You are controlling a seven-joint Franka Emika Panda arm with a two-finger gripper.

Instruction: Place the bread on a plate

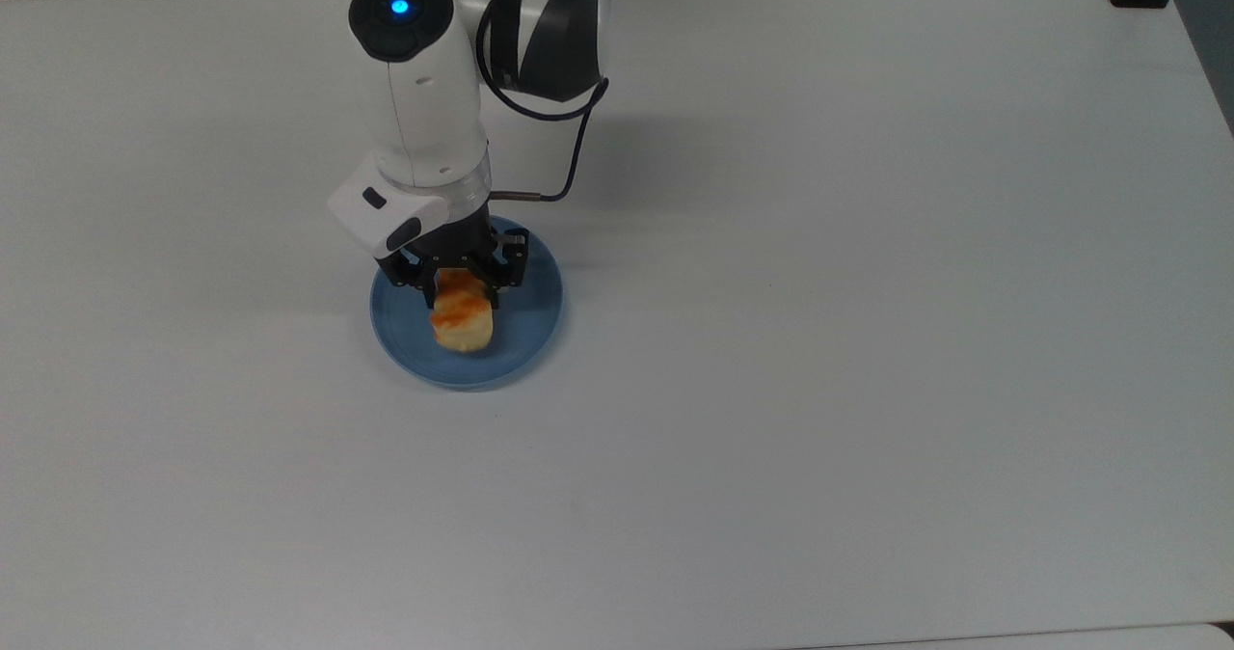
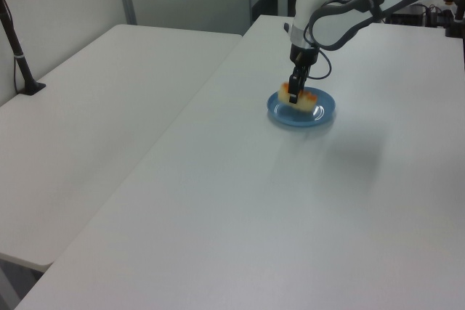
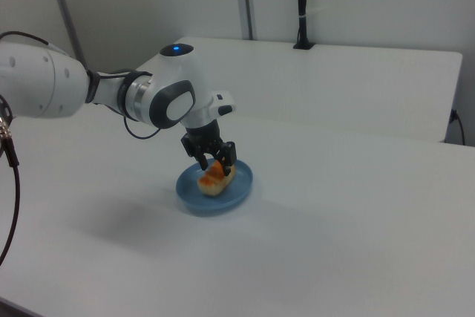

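Top view: the gripper (image 1: 464, 295) stands over the blue plate (image 1: 536, 317) on the white table (image 1: 868, 341), its jaws opening around the upper part of the bread (image 1: 462, 317), which sits within the plate's rim.

Left view: the bread (image 2: 302, 102) is between the opening jaws at mid-length, its ends showing either side, low over or on the plate (image 2: 324, 115); contact cannot be judged.

Right view: the bread (image 3: 214, 179) tilts between the opening jaws. It looks light and probably soft; a gentle grip across its narrow middle should suit it.
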